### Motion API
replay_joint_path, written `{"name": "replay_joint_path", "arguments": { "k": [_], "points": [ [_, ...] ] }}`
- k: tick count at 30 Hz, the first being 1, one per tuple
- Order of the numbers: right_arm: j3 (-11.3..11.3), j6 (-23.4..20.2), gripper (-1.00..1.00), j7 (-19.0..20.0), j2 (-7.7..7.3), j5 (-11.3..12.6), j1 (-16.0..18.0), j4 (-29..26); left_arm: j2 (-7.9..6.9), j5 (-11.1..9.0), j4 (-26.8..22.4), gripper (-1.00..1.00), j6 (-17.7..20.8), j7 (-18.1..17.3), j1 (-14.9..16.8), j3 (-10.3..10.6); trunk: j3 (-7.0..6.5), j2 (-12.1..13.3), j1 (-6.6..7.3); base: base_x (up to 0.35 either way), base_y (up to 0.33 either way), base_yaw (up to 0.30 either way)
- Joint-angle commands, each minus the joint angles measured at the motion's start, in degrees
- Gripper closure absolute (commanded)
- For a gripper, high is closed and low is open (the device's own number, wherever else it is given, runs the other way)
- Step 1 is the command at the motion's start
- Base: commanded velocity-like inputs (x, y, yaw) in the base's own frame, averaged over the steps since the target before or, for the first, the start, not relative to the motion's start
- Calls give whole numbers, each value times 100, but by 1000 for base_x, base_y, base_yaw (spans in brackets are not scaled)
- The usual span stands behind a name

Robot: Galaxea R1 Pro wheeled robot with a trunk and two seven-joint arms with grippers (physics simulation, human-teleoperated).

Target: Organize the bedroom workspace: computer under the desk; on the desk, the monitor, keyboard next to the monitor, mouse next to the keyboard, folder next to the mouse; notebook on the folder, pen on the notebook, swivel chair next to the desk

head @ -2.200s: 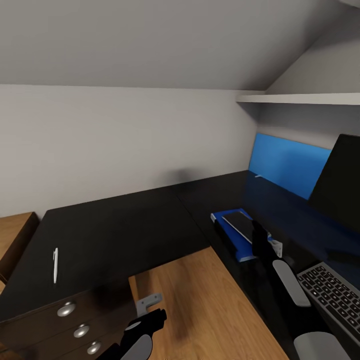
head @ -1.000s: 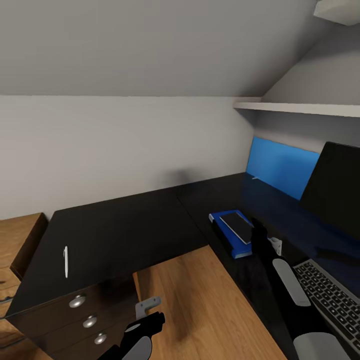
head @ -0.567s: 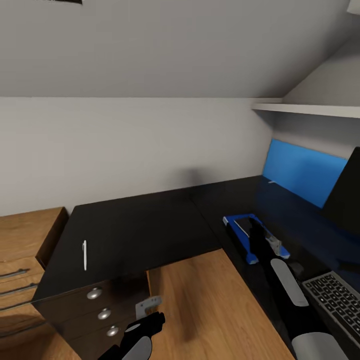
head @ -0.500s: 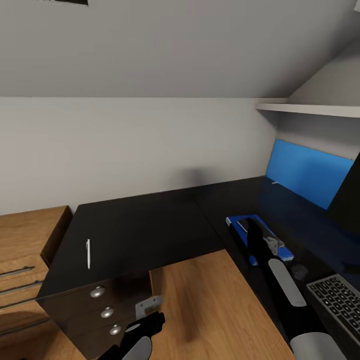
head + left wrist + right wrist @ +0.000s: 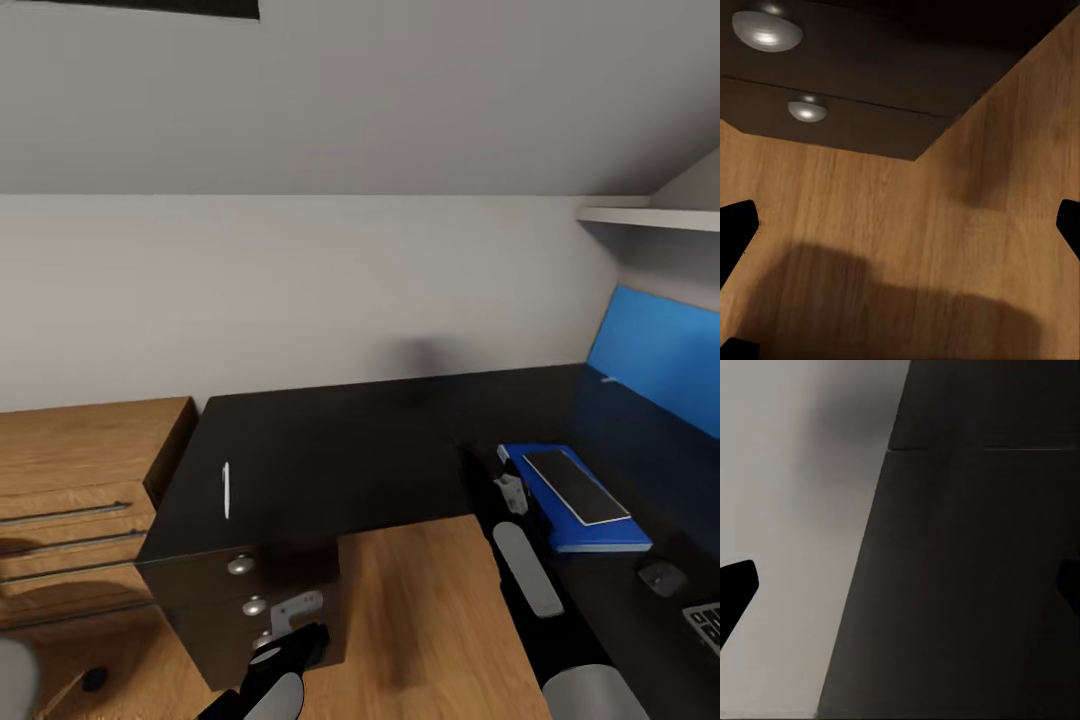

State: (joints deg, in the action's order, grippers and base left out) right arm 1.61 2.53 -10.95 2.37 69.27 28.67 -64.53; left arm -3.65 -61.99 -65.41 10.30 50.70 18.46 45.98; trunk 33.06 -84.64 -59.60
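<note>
Panned left since earlier, bringing pen (image 5: 225, 490) toward centre on counter (image 5: 340, 455); notebook (image 5: 575, 486) atop folder (image 5: 590, 535). Both jaws spread, probably empty. Best approached squarely from above.

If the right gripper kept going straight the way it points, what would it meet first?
Probably the glossy black desk top, which lies ahead between the right gripper's open fingers, with the pale grey wall beyond its edge. How far off it is cannot be judged.

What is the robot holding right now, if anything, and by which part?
Nothing. The left claw is open over bare wood floor, and the right claw is open over the desk. The pen lies untouched on the desk.
</note>
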Motion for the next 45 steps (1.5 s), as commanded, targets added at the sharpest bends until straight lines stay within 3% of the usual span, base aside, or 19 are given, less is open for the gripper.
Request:
{"name": "replay_joint_path", "arguments": {
  "k": [1,5,8,12,25,33,36,38,39,42,45],
  "points": [
    [13,28,-100,-29,39,-23,5,93,-5,-8,-8,-100,25,36,9,16,6,-4,0,0,0,277],
    [27,28,-100,-30,100,-94,6,133,-2,-13,-10,-100,25,35,9,40,6,-4,0,0,0,277],
    [39,45,-100,-36,159,-368,7,150,-4,-7,-11,-100,25,37,9,100,6,-4,0,-116,75,277],
    [40,125,-100,-38,221,-493,7,164,-4,-6,-9,-100,25,37,9,111,6,-4,0,-231,171,277],
    [33,150,-100,-45,237,-504,7,164,-5,0,-9,-100,25,37,9,107,6,-4,0,-210,251,272],
    [18,112,-100,100,202,-473,7,23,-5,-6,-13,-100,25,31,9,110,6,-4,0,-19,102,62],
    [112,129,-100,80,204,-633,7,29,-5,-6,-14,-100,25,30,9,112,6,-4,0,-1,4,2],
    [184,134,-100,32,207,-878,7,31,-5,-6,-15,-100,25,29,9,113,6,-4,0,0,2,1],
    [222,132,-100,-114,213,-1205,7,38,-5,-6,-15,-100,25,29,9,113,6,-4,0,0,0,0],
    [247,124,-100,-335,216,-1534,7,40,-5,-6,-15,-100,25,28,9,113,6,-4,0,0,0,0],
    [331,58,-100,-1009,218,-2179,19,16,-5,-6,-15,-100,25,28,9,113,6,-4,0,0,0,0]
  ]
}}
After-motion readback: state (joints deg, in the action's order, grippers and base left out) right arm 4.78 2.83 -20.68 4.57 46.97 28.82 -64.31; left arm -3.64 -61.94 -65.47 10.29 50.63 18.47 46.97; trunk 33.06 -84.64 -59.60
